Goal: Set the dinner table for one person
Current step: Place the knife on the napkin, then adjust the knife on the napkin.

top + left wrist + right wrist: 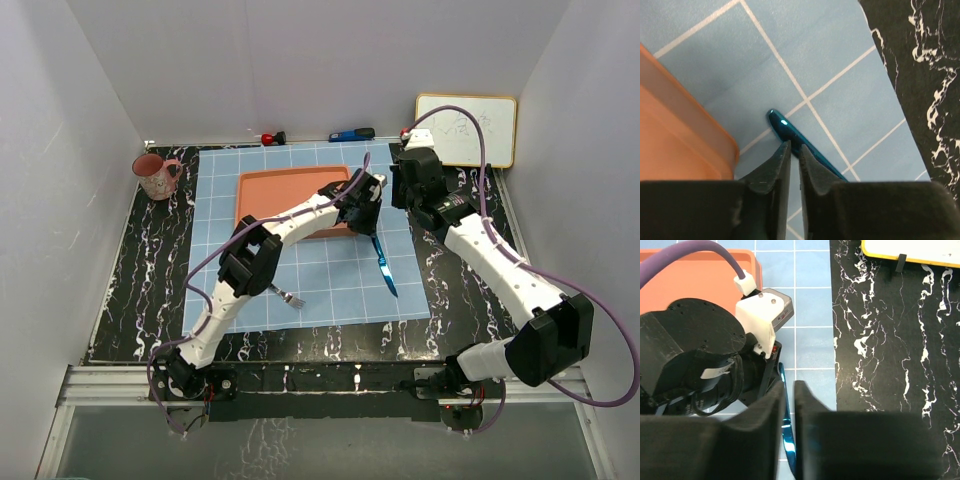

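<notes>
On the black marble dinner table [150, 260] lies a light-blue gridded cloth [330, 280]. A blue knife [384, 267] lies flat on the cloth, to the right of the orange tray [280, 190]. My left gripper [370, 228] is shut, its tips [794, 147] right at the knife's handle end [781, 122]. I cannot tell whether they pinch it. My right gripper [397, 192] hovers shut and empty just beyond, above the cloth's right edge. The knife [788, 440] shows through the thin gap between its jaws [789, 385]. A fork [290, 297] lies near the left arm's elbow.
A pink mug [155, 176] stands at the table's back left. A whiteboard [467, 130] leans at the back right, and two markers [352, 134] lie along the back edge. The tray corner [670, 125] is close to the left of the left fingers.
</notes>
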You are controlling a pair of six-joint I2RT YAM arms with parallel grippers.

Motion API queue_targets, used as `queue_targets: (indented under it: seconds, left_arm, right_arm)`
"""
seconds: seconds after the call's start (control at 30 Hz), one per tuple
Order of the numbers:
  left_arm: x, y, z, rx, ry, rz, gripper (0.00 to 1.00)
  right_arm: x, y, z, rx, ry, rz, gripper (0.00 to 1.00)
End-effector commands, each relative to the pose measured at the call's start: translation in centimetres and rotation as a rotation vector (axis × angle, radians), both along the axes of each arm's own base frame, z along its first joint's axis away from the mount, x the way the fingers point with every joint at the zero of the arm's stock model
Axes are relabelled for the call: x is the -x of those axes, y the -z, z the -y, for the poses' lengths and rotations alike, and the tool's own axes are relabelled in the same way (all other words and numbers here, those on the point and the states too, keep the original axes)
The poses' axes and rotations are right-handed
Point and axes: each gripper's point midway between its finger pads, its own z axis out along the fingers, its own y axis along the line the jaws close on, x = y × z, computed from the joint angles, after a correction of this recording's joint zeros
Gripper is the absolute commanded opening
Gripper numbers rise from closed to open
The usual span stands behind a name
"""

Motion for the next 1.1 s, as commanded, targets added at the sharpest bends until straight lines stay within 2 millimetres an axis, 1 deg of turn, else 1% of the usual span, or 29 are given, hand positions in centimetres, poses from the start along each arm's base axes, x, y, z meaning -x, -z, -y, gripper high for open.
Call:
queue_targets:
  seconds: [0.0, 0.03, 0.07, 0.1, 0.17, 0.2, 0.3, 0.33, 0.37, 0.43, 0.47, 0.53, 0.57, 0.63, 0.7, 0.83, 1.0, 1.07]
  left_arm:
    - [0.9, -9.4, -1.2, 0.020, 0.040, 0.094, 0.18]
    - [0.8, -10.4, -2.1, -0.003, 0.024, 0.121, 0.22]
    - [0.8, -11.4, -3.2, -0.027, 0.004, 0.153, 0.31]
    - [0.5, -12.4, -4.4, -0.048, -0.032, 0.194, 0.36]
    - [-0.1, -14.8, -7.1, -0.077, -0.122, 0.272, 0.41]
    - [-0.4, -16.5, -8.4, -0.069, -0.165, 0.308, 0.44]
    - [-1.0, -19.6, -12.7, -0.036, -0.280, 0.367, 0.51]
    - [-1.0, -20.1, -14.0, -0.032, -0.311, 0.378, 0.54]
    - [-1.2, -20.6, -15.3, -0.030, -0.342, 0.389, 0.55]
    - [-1.4, -20.5, -17.9, -0.045, -0.395, 0.388, 0.56]
    - [-1.7, -20.3, -19.1, -0.056, -0.423, 0.384, 0.56]
    - [-2.2, -19.0, -21.2, -0.083, -0.467, 0.359, 0.56]
    - [-2.5, -18.5, -21.9, -0.090, -0.481, 0.350, 0.56]
    - [-3.0, -17.4, -22.6, -0.102, -0.497, 0.331, 0.56]
    - [-3.3, -16.6, -22.5, -0.100, -0.501, 0.321, 0.55]
    - [-3.8, -15.1, -21.5, -0.079, -0.477, 0.288, 0.54]
    - [-4.4, -13.4, -20.6, -0.070, -0.464, 0.251, 0.53]
    - [-4.6, -13.1, -20.1, -0.054, -0.453, 0.243, 0.52]
  right_arm:
    - [-0.1, -2.8, 0.4, -0.006, 0.021, 0.049, 0.21]
    - [0.2, -2.2, 0.3, -0.008, 0.014, 0.026, 0.24]
    - [0.6, -1.4, -0.1, -0.012, -0.006, -0.003, 0.26]
    - [0.9, -0.5, -0.5, -0.022, -0.028, -0.036, 0.27]
    - [1.5, 1.7, -1.3, -0.041, -0.061, -0.096, 0.28]
    - [1.7, 2.9, -1.4, -0.043, -0.061, -0.125, 0.28]
    - [2.1, 5.7, -1.9, -0.055, -0.068, -0.195, 0.27]
    - [2.4, 6.4, -2.4, -0.068, -0.086, -0.220, 0.23]
    - [2.6, 6.9, -2.9, -0.089, -0.106, -0.242, 0.18]
    - [3.2, 8.0, -4.1, -0.129, -0.150, -0.284, 0.03]
    - [3.5, 8.4, -4.5, -0.147, -0.163, -0.304, 0.00]
    - [4.3, 9.8, -4.9, -0.164, -0.176, -0.354, 0.00]
    - [4.8, 10.4, -4.9, -0.166, -0.177, -0.376, 0.00]
    - [5.6, 11.4, -4.7, -0.165, -0.172, -0.412, 0.00]
    - [6.6, 12.2, -4.6, -0.170, -0.173, -0.445, 0.00]
    - [8.9, 13.6, -4.1, -0.180, -0.157, -0.510, 0.00]
    - [11.5, 14.2, -4.1, -0.215, -0.170, -0.568, 0.00]
    - [12.3, 14.8, -4.2, -0.219, -0.175, -0.598, 0.00]
